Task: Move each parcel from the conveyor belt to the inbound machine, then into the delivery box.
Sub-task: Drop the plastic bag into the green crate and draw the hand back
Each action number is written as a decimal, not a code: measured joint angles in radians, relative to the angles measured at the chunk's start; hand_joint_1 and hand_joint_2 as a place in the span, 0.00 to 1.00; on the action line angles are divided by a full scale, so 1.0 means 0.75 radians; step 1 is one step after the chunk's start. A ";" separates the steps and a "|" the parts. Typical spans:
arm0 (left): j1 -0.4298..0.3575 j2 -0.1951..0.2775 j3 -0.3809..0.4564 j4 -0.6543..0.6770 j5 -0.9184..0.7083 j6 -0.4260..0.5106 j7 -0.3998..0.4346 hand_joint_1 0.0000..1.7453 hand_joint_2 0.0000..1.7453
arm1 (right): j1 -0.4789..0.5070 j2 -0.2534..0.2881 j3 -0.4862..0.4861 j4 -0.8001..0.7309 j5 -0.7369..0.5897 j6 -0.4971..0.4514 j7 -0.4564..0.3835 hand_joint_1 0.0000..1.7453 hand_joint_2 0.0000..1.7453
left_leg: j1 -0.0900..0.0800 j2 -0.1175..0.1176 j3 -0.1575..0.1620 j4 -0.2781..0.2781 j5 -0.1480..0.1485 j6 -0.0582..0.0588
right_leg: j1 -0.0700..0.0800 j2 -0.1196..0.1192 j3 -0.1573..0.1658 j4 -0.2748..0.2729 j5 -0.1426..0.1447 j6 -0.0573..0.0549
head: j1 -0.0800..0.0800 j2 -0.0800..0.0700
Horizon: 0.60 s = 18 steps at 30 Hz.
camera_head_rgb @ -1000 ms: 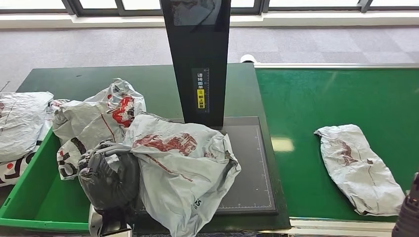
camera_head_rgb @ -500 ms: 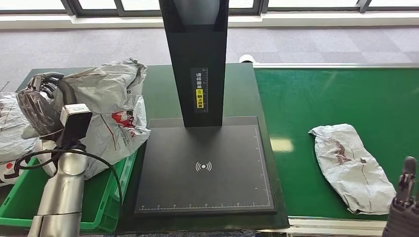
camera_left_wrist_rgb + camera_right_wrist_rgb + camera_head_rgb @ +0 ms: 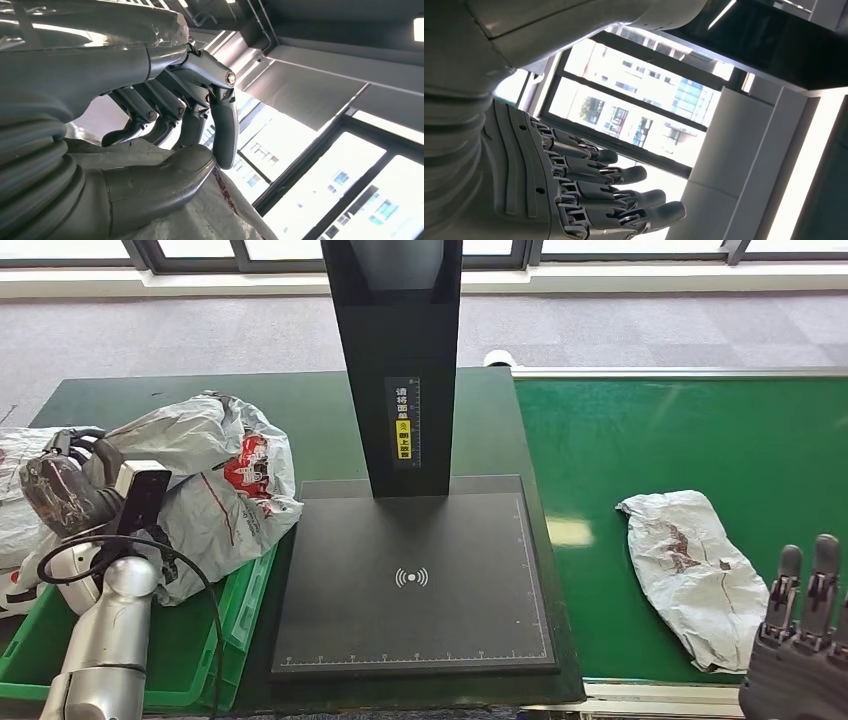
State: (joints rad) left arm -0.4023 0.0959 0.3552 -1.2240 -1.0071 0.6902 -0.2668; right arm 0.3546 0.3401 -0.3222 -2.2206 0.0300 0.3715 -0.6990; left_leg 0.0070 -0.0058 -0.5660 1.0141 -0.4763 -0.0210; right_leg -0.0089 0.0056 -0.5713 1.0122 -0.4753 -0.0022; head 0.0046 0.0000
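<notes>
One parcel (image 3: pixel 700 575) on belt (image 3: pixel 680 440), left hand (image 3: pixel 165 150) — wrist view — gripping another.

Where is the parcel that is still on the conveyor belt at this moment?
In the head view, the parcel lies on the green conveyor belt at the right, beside the black inbound machine, just ahead of the right hand.

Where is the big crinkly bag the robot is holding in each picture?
Head view: the grey parcel sits at the left, over the green delivery box, beside the left hand.
Left wrist view: the parcel is pinched under the hand's thumb and fingers.
Right wrist view: not in it.
Shared landmark: the left hand on the parcel shows in the head and left wrist views.
</notes>
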 joint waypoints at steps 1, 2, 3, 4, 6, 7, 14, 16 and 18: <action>0.017 -0.007 0.010 0.003 0.004 0.002 -0.001 1.00 1.00 | 0.000 -0.002 0.006 0.006 0.001 -0.003 0.000 0.00 1.00 | 0.000 0.000 0.000 0.000 0.000 0.000 | 0.000 0.000 0.000 0.000 0.000 0.000 | 0.000 0.000; 0.037 -0.016 0.019 0.003 0.013 0.004 -0.008 1.00 1.00 | 0.000 -0.005 0.010 0.011 0.003 -0.008 0.000 0.00 1.00 | 0.000 0.001 0.000 0.000 0.000 0.000 | 0.000 0.001 0.000 0.000 0.000 0.000 | 0.000 0.000; 0.062 -0.028 0.026 0.000 0.025 0.006 -0.018 1.00 1.00 | 0.000 -0.007 0.013 0.016 0.005 -0.015 0.000 0.00 1.00 | 0.000 0.001 0.000 0.000 0.000 0.000 | 0.000 0.001 0.000 0.000 0.000 0.000 | 0.000 0.000; 0.090 -0.041 0.030 -0.009 0.038 0.007 -0.031 1.00 1.00 | 0.000 -0.010 0.016 0.020 0.007 -0.022 0.000 0.00 1.00 | 0.000 0.000 0.000 0.000 0.000 0.000 | 0.000 0.000 -0.001 0.000 0.000 0.000 | 0.000 0.000; 0.144 -0.071 0.032 -0.042 0.058 0.006 -0.053 1.00 1.00 | 0.001 -0.014 0.021 0.026 0.008 -0.033 0.000 0.00 1.00 | 0.000 -0.001 0.000 0.000 0.000 0.000 | 0.000 0.000 -0.001 0.000 0.000 0.000 | 0.000 0.000; 0.168 -0.088 0.032 -0.066 0.067 0.005 -0.062 1.00 1.00 | 0.001 -0.016 0.024 0.027 0.007 -0.035 0.000 0.00 1.00 | 0.000 -0.001 0.000 0.000 0.000 0.000 | -0.001 0.000 0.000 0.000 -0.001 0.000 | 0.000 0.000; 0.287 -0.193 0.031 -0.266 0.096 -0.013 -0.084 0.00 0.25 | 0.009 -0.019 0.030 0.029 0.003 -0.038 0.000 0.00 1.00 | -0.001 0.000 0.001 0.000 -0.002 0.001 | -0.002 -0.001 0.000 0.000 -0.002 0.000 | 0.000 0.000; 0.323 -0.221 0.026 -0.322 0.112 -0.009 -0.090 0.00 0.00 | 0.013 -0.020 0.031 0.029 0.005 -0.039 0.000 0.00 1.00 | -0.001 0.000 0.002 0.000 -0.002 0.001 | -0.002 -0.001 0.000 0.000 -0.002 0.000 | 0.000 0.000; 0.366 -0.252 0.009 -0.386 0.138 0.001 -0.104 0.00 0.00 | 0.017 -0.020 0.031 0.028 0.010 -0.041 -0.001 0.00 1.00 | -0.001 0.000 0.002 0.000 -0.002 0.001 | -0.002 -0.001 0.000 0.000 -0.002 0.000 | 0.000 0.000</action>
State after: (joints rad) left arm -0.1280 -0.0932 0.3622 -1.5135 -0.9038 0.6906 -0.3449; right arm 0.3675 0.3252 -0.2991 -2.1993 0.0372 0.3406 -0.6994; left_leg 0.0063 -0.0054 -0.5647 1.0140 -0.4776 -0.0204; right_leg -0.0101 0.0052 -0.5713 1.0122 -0.4767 -0.0022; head 0.0046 0.0000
